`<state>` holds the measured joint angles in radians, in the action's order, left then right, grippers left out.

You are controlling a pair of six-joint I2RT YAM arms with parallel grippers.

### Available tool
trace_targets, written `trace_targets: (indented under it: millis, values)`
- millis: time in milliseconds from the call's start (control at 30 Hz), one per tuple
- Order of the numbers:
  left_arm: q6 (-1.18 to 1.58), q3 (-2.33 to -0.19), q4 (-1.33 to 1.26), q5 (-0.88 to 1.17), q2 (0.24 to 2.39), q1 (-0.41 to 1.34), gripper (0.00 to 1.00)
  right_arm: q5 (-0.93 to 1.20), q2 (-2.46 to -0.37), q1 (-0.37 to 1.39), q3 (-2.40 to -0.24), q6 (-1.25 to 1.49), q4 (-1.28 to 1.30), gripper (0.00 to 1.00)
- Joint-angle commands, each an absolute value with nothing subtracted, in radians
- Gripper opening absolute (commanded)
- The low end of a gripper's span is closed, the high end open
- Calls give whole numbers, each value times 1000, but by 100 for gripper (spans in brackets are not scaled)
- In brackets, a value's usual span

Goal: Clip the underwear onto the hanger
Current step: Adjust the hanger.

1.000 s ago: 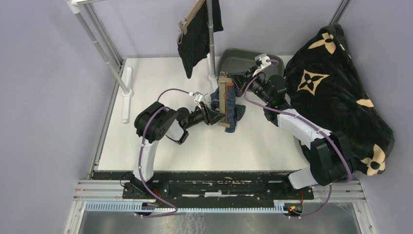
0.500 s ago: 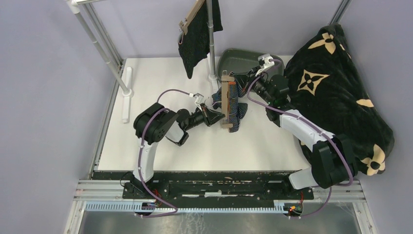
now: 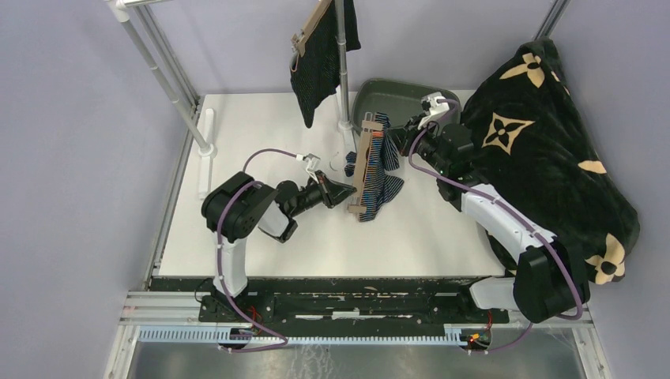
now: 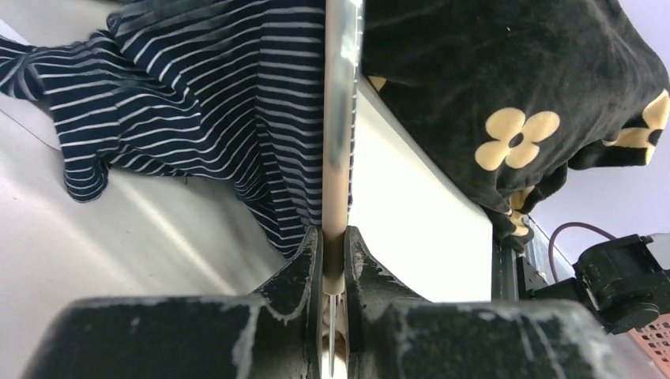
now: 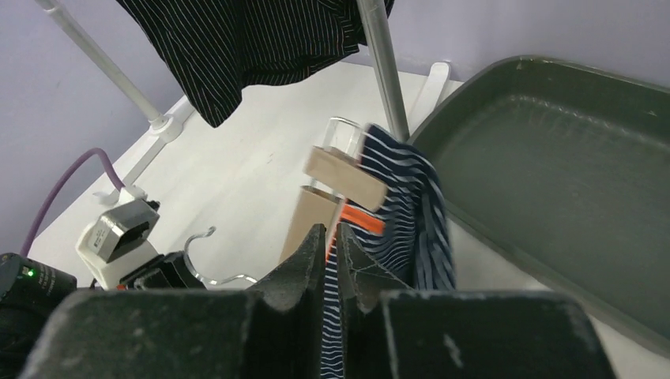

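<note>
Now, left gripper [image 4: 333,237] tight on hanger [image 4: 338,118], right gripper [image 5: 332,237] narrow and empty beside navy underwear [image 5: 404,197].

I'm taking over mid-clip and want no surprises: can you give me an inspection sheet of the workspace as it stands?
Surface: white table, no spills seen.
Job's things: navy striped underwear draped over the wooden hanger mid-table; black pinstriped underwear hangs from a second hanger on the rack.
Clutter: dark tray, empty, at the far edge; flowered blanket heaped on the right.
Grippers: left gripper shut on the hanger's near end; right gripper at the far end, striped cloth beyond its nearly closed, empty jaws.
Cables: purple cables loop along both arms, no snag seen.
Surroundings: metal rack far left; plain walls.
</note>
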<state>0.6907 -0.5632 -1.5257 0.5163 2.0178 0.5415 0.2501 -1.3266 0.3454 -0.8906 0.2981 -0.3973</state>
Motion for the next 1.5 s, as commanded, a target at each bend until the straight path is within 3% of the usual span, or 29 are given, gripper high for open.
trace_targets:
  millis: [0,167,333,967,1467]
  values:
    - [653,-556,-1541,472,1929,526,3,223,-1273,341,-892,276,-365,16]
    - [614,-561,-1411,453,1863,527,3,218,-1271,340,-895,275,-330,16]
    - [577,-590,-1235,453,1809,527,3,263,-1279,341,-897,306,-287,37]
    - [468,-740,-629,358,1599,527,3,309,-1427,365,-972,531,-189,46]
    - [413,-809,-12,157,1229,527,3,217,-1315,361,-942,486,-112,51]
